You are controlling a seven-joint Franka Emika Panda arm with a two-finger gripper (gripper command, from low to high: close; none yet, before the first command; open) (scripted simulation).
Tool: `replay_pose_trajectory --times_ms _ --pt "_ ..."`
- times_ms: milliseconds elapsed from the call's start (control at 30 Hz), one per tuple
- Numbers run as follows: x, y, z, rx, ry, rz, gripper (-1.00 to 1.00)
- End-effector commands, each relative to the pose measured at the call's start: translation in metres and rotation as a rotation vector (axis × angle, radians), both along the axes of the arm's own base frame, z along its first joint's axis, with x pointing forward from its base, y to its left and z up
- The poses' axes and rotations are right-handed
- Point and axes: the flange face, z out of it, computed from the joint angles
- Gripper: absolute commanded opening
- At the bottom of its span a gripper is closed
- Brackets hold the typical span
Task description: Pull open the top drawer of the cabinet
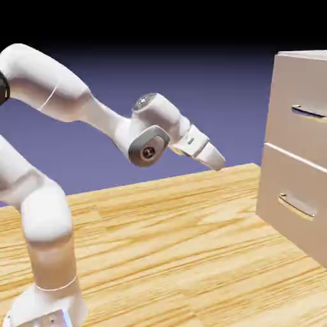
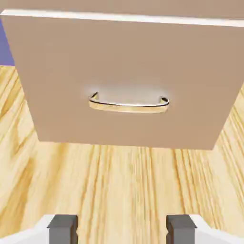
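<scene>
At the exterior view's right edge stands the cabinet (image 1: 300, 147), resting on the wooden table (image 1: 179, 243), with the top drawer (image 1: 301, 108) flush above the lower drawer (image 1: 290, 198), each front carrying a slim silver bar handle (image 1: 309, 113). The gripper (image 1: 216, 160) hangs in the air well apart from the cabinet, angled down and toward it, its fingers (image 2: 63, 228) spread wide with nothing between them. In the hand view, only the lower drawer front (image 2: 128, 71) and its handle (image 2: 128, 105) appear ahead, above bare table.
</scene>
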Motion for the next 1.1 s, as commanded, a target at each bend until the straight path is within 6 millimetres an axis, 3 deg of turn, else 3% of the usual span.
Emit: replay_pose_trajectory --times_ms 0,267,533,800,1067 --pt "0.003 -0.004 0.008 0.011 -0.013 -0.025 0.00" --pt "0.023 -0.025 0.061 0.112 -0.116 -0.195 0.00" --pt "0.042 -0.032 0.098 0.235 -0.212 -0.316 0.00" --pt "0.067 -0.029 0.116 0.382 -0.296 -0.396 0.00" --pt "0.099 -0.021 0.115 0.555 -0.365 -0.447 0.00"
